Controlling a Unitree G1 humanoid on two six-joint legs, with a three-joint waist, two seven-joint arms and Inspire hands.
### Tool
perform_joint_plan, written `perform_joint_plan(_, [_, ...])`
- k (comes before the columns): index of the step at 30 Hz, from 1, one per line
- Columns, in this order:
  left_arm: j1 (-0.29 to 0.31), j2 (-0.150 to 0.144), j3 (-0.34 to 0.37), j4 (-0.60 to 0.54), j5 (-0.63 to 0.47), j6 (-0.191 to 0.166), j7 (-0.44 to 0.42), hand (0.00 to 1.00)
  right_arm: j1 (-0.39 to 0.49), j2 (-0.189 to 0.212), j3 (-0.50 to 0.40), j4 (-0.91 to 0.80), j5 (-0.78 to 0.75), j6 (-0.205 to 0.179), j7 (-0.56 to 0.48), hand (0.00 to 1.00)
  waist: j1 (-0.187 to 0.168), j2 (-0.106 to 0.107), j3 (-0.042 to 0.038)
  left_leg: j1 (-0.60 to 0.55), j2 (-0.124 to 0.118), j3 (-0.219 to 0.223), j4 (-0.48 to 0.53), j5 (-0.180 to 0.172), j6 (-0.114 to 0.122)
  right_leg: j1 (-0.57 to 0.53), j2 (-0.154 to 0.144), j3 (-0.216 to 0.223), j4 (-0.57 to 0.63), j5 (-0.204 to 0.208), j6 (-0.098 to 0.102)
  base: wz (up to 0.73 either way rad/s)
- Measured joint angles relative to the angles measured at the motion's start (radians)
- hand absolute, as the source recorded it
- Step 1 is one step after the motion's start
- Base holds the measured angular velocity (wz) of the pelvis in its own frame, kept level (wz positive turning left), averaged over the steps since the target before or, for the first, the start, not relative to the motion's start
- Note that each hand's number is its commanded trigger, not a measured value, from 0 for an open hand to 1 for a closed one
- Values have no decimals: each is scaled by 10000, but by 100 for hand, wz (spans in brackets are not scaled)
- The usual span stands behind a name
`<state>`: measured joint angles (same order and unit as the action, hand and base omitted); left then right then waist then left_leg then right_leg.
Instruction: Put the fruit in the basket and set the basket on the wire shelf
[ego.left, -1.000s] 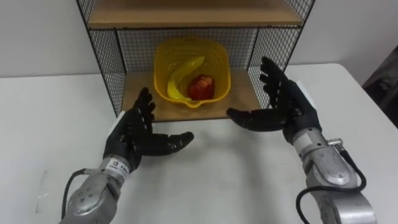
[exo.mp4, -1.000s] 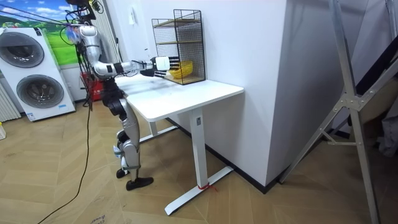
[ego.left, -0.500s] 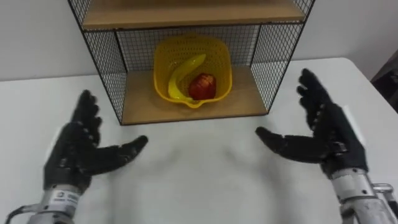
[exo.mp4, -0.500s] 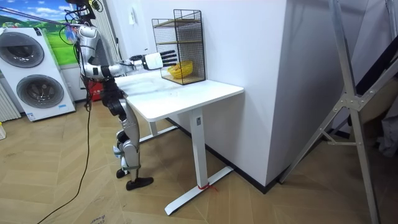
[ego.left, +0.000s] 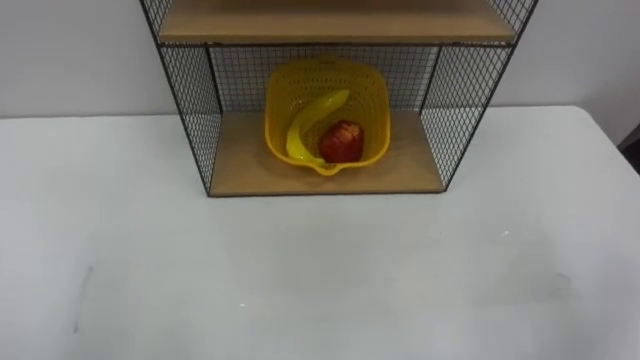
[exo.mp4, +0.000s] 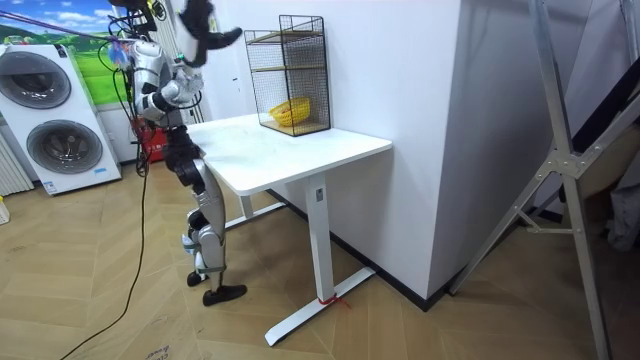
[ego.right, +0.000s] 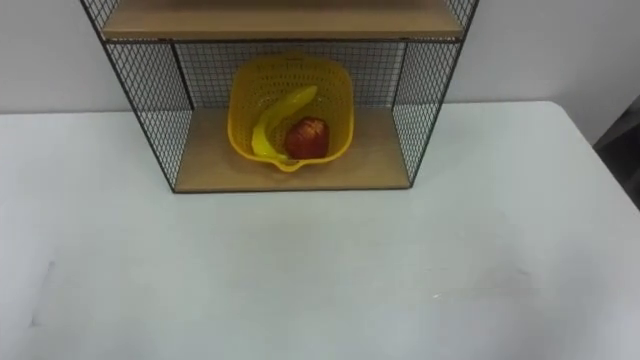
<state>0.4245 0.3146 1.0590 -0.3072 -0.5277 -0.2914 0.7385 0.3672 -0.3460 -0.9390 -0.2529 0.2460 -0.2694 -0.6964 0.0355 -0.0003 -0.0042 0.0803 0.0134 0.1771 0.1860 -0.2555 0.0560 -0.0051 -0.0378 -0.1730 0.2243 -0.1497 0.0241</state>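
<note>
The yellow basket (ego.left: 275, 112) stands on the lower wooden board of the wire shelf (ego.left: 240, 165), towards the back. Inside it a banana (ego.left: 308, 125) leans along the left wall and a red apple (ego.left: 342, 142) lies beside it on the right. In the room view I stand at the table's end, at the room view's left, with my arms lifted high. My dark hands (exo.mp4: 204, 24) overlap there at about head height, fingers straight and spread, holding nothing. They are well clear of the shelf (exo.mp4: 300, 60) and the basket (exo.mp4: 290, 113).
The white table (ego.left: 320, 270) stretches bare in front of the shelf. An upper wooden board (ego.left: 335, 25) roofs the basket's compartment. Washing machines (exo.mp4: 50, 110) stand behind me, and a white wall (exo.mp4: 400, 100) rises behind the table.
Both open hands drew back from the basket, spread apart, then rose out of the eye views to about head height. The basket stays on the shelf. The head camera shifted slightly.
</note>
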Motion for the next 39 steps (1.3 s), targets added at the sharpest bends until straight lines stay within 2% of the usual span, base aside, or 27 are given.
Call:
perform_joint_plan(2, [108, 125, 493, 1164, -821, 21, 785, 0, 314, 1, -561, 784, 1017, 87, -813, 0, 35, -22, -4, -94, -63, -23, 5, 1, 3, -171, -79, -10, 216, -113, 11, 0])
perform_joint_plan(4, [275, 141, 527, 2111, -1498, 26, 1182, 0, 595, -6, -783, 1541, 1986, 113, -1151, 0, 24, 4, -53, -175, -98, -20, 41, -8, 18, -318, -123, -5, 367, -166, 27, 0])
perform_joint_plan(5, [380, 161, 529, 2860, -2094, 40, 1317, 0, 648, -5, -869, 2304, 2537, 195, -1300, 0, 22, -22, -47, -237, -111, -17, 44, -11, 25, -402, -136, 19, 419, -174, 30, -4])
perform_joint_plan(8, [630, 197, 428, 4928, -3210, 124, 1271, 0, 908, 3, -877, 4103, 3865, 507, -1322, 0, -46, 51, -101, -431, -137, -89, 132, -26, 46, -565, -203, -48, 522, -211, 29, 6])
perform_joint_plan(10, [683, 194, 37, 7624, -4312, 268, 957, 0, 1271, 14, -864, 6493, 5426, 599, -1115, 0, -58, 152, -185, -575, -145, -167, 196, -40, 67, -625, -317, -224, 514, -216, 30, 14])
perform_joint_plan(11, [727, 156, -122, 8273, -4543, 314, 862, 0, 1295, 46, -845, 7142, 5801, 652, -1021, 0, -56, 158, -192, -569, -146, -173, 194, -40, 67, -615, -320, -225, 514, -216, 31, 9])
perform_joint_plan(12, [738, 34, -278, 9441, -4893, 471, 642, 0, 1279, 199, -835, 8491, 6293, 803, -798, 0, -63, 167, -195, -528, -147, -231, 185, -41, 66, -543, -308, -217, 501, -236, 35, 15])
perform_joint_plan(14, [737, -239, -433, 11451, -5116, 658, 132, 0, 1275, 744, -820, 10689, 6904, 872, -391, 0, -138, 141, -210, -371, -155, -376, 186, -64, 35, -315, -314, -251, 461, -315, 47, 18])
perform_joint_plan(15, [738, -317, -433, 11884, -5195, 661, -25, 0, 1272, 860, -784, 11220, 6975, 881, -252, 0, -156, 140, -211, -305, -154, -399, 187, -78, 19, -236, -311, -260, 453, -340, 50, 10])
perform_joint_plan(17, [745, -690, -483, 12950, -5179, 677, -429, 0, 1211, 1201, -340, 12617, 6899, 908, 172, 0, -171, 137, -206, -98, -156, -403, 182, -122, -38, -35, -312, -227, 388, -431, 60, 5])
perform_joint_plan(19, [641, -1273, -928, 14140, -4491, 812, -1070, 0, 737, 1420, 469, 14501, 6626, 1060, 931, 0, -297, 110, -208, 38, -160, -429, 188, -128, -44, 138, -300, -213, 348, -446, 66, 4])
perform_joint_plan(20, [591, -1389, -1023, 14365, -4265, 885, -1256, 0, 603, 1465, 577, 14819, 6421, 1148, 1092, 0, -309, 108, -207, 48, -160, -426, 193, -127, -44, 151, -300, -202, 347, -437, 59, 0])
perform_joint_plan(22, [416, -1740, -1910, 15207, -2705, 1459, -2147, 0, -2, 1491, 1522, 16259, 5079, 1691, 1862, 0, -335, 79, -203, 205, -162, -395, 193, -125, -43, 297, -290, -162, 333, -401, 63, -3])
perform_joint_plan(23, [305, -1754, -2317, 15490, -1753, 1755, -2669, 0, -242, 1497, 1946, 16656, 4415, 2000, 2323, 0, -333, 42, -186, 303, -163, -412, 191, -125, -43, 411, -288, -181, 295, -393, 68, 0])
perform_joint_plan(24, [290, -1772, -2547, 15509, -1302, 1898, -2906, 0, -345, 1496, 2214, 16753, 4100, 2168, 2532, 0, -333, 13, -197, 346, -163, -417, 186, -125, -43, 455, -285, -179, 287, -389, 68, 5])
perform_joint_plan(25, [192, -1786, -3230, 15501, -179, 2117, -3287, 0, -518, 1495, 3076, 16892, 3416, 2419, 2930, 0, -339, -42, -196, 373, -162, -433, 188, -124, -41, 495, -287, -202, 285, -388, 67, 3])
perform_joint_plan(26, [108, -1767, -3646, 15502, 447, 2218, -3457, 0, -606, 1494, 3546, 16940, 3028, 2507, 3112, 0, -328, -61, -183, 378, -160, -433, 188, -121, -37, 515, -279, -206, 253, -364, 67, 4])
perform_joint_plan(28, [-172, -1735, -5274, 15474, 2379, 2602, -4265, 0, -954, 1453, 4865, 16942, 1700, 2820, 3734, 0, -346, -69, -179, 451, -110, -444, 180, -87, 21, 755, -150, -225, -49, -177, 60, 0])
perform_joint_plan(29, [-395, -1739, -5824, 15443, 3084, 2821, -4558, 0, -1085, 1454, 5323, 16907, 1166, 2972, 4005, 0, -343, -94, -173, 494, -109, -443, 162, -86, 23, 795, -119, -226, -52, -172, 61, 0])
perform_joint_plan(32, [-795, -1780, -6669, 15354, 4188, 3147, -5127, 0, -1349, 1453, 5884, 16853, 310, 3364, 4542, 0, -355, -137, -145, 571, -99, -443, 137, -85, 23, 867, -101, -221, -69, -173, 62, 0])
perform_joint_plan(34, [-1308, -1775, -7287, 15312, 4831, 3385, -5451, 0, -1632, 1472, 6159, 16788, -192, 3628, 4912, 0, -377, -165, 4, 578, -94, -425, 138, -85, 23, 860, -87, -213, -57, -172, 60, 0])
perform_joint_plan(36, [-1426, -1761, -7709, 15122, 5042, 3503, -5648, 0, -1675, 1471, 6438, 16491, -383, 3750, 5065, 0, -414, -154, 76, 581, -92, -411, 132, -86, 23, 844, -79, -196, -40, -172, 60, -3])
perform_joint_plan(39, [-1525, -1724, -7884, 14986, 5426, 3693, -5971, 0, -1715, 1473, 6609, 16243, -812, 3932, 5247, 0, -525, -135, 90, 524, -92, -416, 127, -87, 23, 786, -76, -196, -39, -172, 60, 0])
